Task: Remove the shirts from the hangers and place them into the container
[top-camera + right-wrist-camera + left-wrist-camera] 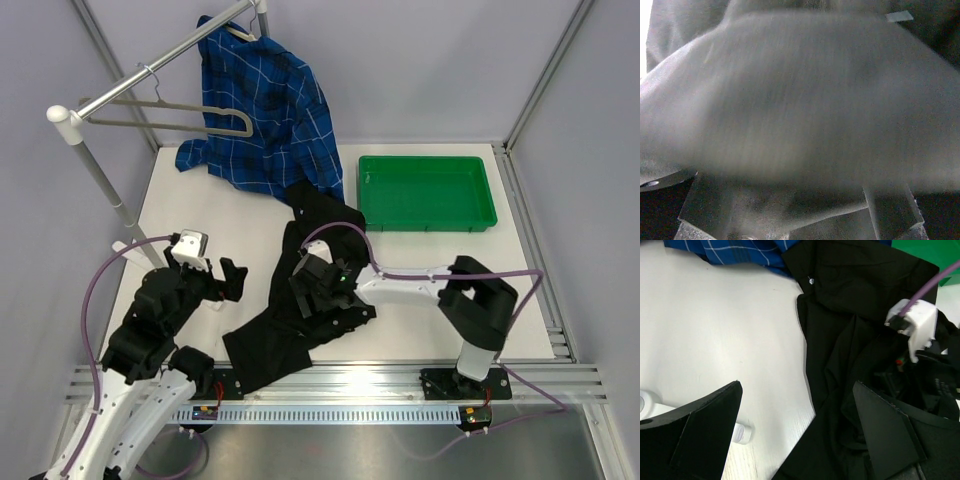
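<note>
The black shirt (300, 325) lies crumpled on the white table, off any hanger. My right gripper (318, 287) is pressed down onto its middle, jaws wide open. In the right wrist view blurred dark cloth (800, 100) bulges over my right gripper (795, 205). My left gripper (232, 280) hovers open just left of the shirt, and the left wrist view shows the shirt's edge (850, 315) running between its fingers (705, 430). The blue plaid shirt (270, 110) hangs from a hanger (240, 33) on the rail, its hem on the table. An empty hanger (165, 125) hangs further left. The green container (427, 192) is at the back right.
The silver rail (150, 70) slopes across the back left on a post (105, 185) with a white cap. The right arm's purple cable (340, 232) loops over the black shirt. A small white piece (742, 432) lies on the table by my left finger. Grey walls enclose the table.
</note>
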